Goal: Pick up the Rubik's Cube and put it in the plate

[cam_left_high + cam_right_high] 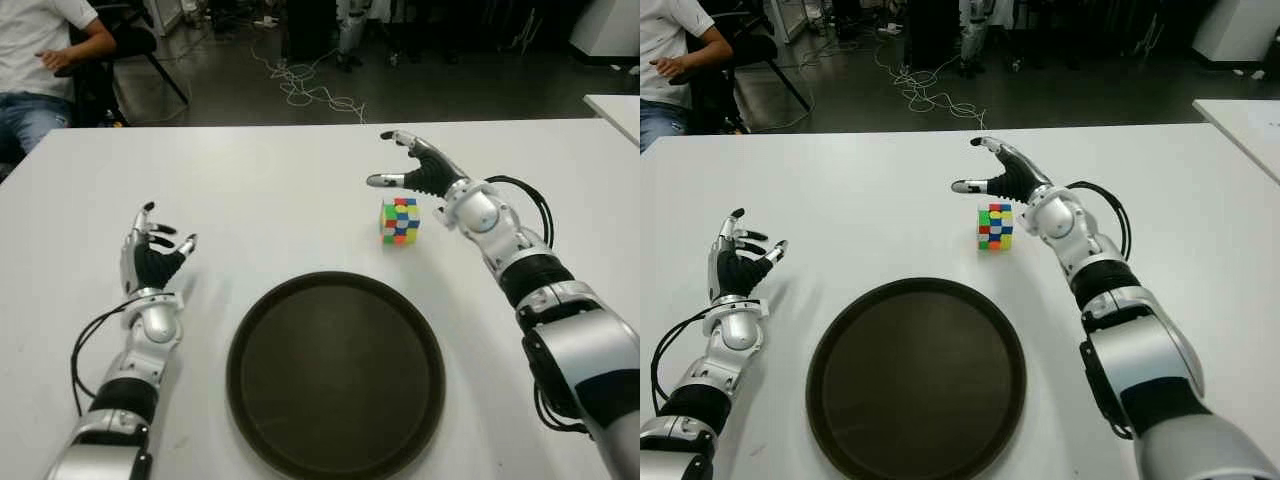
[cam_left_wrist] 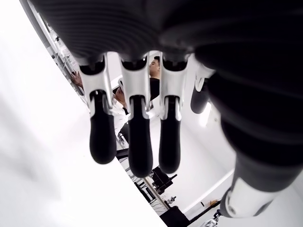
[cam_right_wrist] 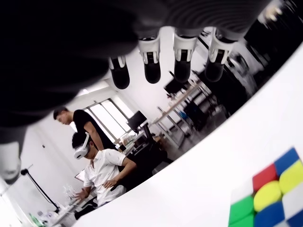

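Nearest the head cam: the plate (image 1: 335, 375), dark, round, w/ a raised rim, on the white table (image 1: 250, 190). Nothing in it. Its near rim is cut off at the bottom edge of the right eye view; the left eye view shows it whole, barely.

Rubik's Cube (image 1: 399, 221) stands on the table at approx 1 o'clock from the plate, near the rim but apart from it. It's upright; 2 side faces + top visible, other faces hidden.

Right hand (image 1: 418, 166) shows just beyond the cube, at approx 12–1 o'clock from it, palm toward the cube, fingers (image 3: 151, 64) extended and spread, thumb out to the side. It holds nothing. Whether the heel of the hand touches the cube's far side: can't tell, the cube hides that spot. Right wrist view shows 4 fingertips spread w/ open air behind them, and only a corner of the cube at the frame edge, rest cut off. The right forearm runs off the bottom-right corner of the eye views.

Left hand (image 1: 150, 255) shows at approx 9–10 o'clock from the plate, well apart from the cube, fingers (image 2: 102, 137) loosely spread, nothing in them. Contact w/ the table isn't readable.

A person (image 1: 40, 60) sits past the far-left table corner, mostly cut off by the frame. Cables (image 1: 300, 90) lie on the floor beyond the table; more people in the right wrist view's background, easy to make out.
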{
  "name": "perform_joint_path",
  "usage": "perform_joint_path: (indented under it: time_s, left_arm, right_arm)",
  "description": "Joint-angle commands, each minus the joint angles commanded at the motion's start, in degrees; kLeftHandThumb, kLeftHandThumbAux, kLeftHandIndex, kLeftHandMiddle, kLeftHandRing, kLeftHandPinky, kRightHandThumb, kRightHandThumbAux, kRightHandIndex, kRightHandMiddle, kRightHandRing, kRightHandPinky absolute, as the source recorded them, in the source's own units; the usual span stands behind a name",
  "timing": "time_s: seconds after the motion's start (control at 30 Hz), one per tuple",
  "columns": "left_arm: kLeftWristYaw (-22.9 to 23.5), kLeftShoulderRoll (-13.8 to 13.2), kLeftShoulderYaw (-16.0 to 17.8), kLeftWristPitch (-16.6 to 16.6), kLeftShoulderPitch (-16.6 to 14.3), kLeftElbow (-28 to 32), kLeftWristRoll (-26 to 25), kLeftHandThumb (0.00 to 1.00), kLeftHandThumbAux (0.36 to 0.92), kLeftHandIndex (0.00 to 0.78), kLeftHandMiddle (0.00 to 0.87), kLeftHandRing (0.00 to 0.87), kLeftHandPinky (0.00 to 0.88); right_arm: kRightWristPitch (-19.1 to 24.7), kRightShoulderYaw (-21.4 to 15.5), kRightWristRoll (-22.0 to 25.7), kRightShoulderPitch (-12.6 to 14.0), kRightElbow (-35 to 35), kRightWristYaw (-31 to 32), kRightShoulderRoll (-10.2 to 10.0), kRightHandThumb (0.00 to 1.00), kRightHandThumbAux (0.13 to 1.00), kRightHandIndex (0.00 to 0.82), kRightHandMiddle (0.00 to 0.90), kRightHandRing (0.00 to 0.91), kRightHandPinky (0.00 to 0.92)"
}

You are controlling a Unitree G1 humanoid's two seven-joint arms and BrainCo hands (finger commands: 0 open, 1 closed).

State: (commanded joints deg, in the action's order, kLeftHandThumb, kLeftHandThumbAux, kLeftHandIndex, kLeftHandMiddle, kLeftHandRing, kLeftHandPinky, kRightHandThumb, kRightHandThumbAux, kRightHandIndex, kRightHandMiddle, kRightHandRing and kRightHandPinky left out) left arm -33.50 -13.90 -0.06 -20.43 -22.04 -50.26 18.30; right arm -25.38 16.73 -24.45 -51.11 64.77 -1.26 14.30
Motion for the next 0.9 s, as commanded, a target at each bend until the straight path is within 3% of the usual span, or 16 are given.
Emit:
perform_joint_path:
  time_s: [0.2,0.33,0.5,0.57,0.77,0.9]
  left_arm:
    - [-0.18,0.06,0.05,-0.27,0.08,0.16,-0.03,0.000,0.731,0.000,0.427,0.675,0.674]
    - [-0.08,0.03,0.02,-0.29,0.15,0.12,-0.05,0.000,0.727,0.000,0.366,0.611,0.617]
    - [0.05,0.00,-0.05,-0.20,0.12,0.06,-0.01,0.000,0.720,0.000,0.364,0.604,0.610]
    - [0.10,-0.07,-0.11,-0.09,0.08,0.00,0.07,0.000,0.720,0.000,0.324,0.552,0.576]
    - [0.04,-0.04,-0.15,-0.05,0.04,-0.02,0.13,0.000,0.732,0.000,0.376,0.604,0.630]
    - [-0.15,0.18,-0.14,0.13,0.16,0.53,0.13,0.000,0.734,0.000,0.526,0.711,0.732]
  right_arm:
    - [-1.69,0.28,-0.91,-0.08,0.68,-1.22,0.14,0.000,0.412,0.000,0.000,0.000,0.000]
    - [-2.08,1.24,-2.20,-0.36,0.93,-1.92,0.51,0.000,0.405,0.000,0.000,0.000,0.000]
    - [-1.85,1.90,-3.13,-0.61,1.13,-2.34,0.72,0.000,0.408,0.000,0.000,0.000,0.000]
    - [-1.64,2.11,-3.40,-0.68,1.19,-2.43,0.75,0.000,0.423,0.000,0.000,0.000,0.000]
    - [-1.40,2.62,-4.09,-0.79,1.34,-2.69,0.91,0.000,0.434,0.000,0.000,0.000,0.000]
    - [-0.97,3.08,-4.63,-0.92,1.38,-2.67,1.07,0.000,0.428,0.000,0.000,0.000,0.000]
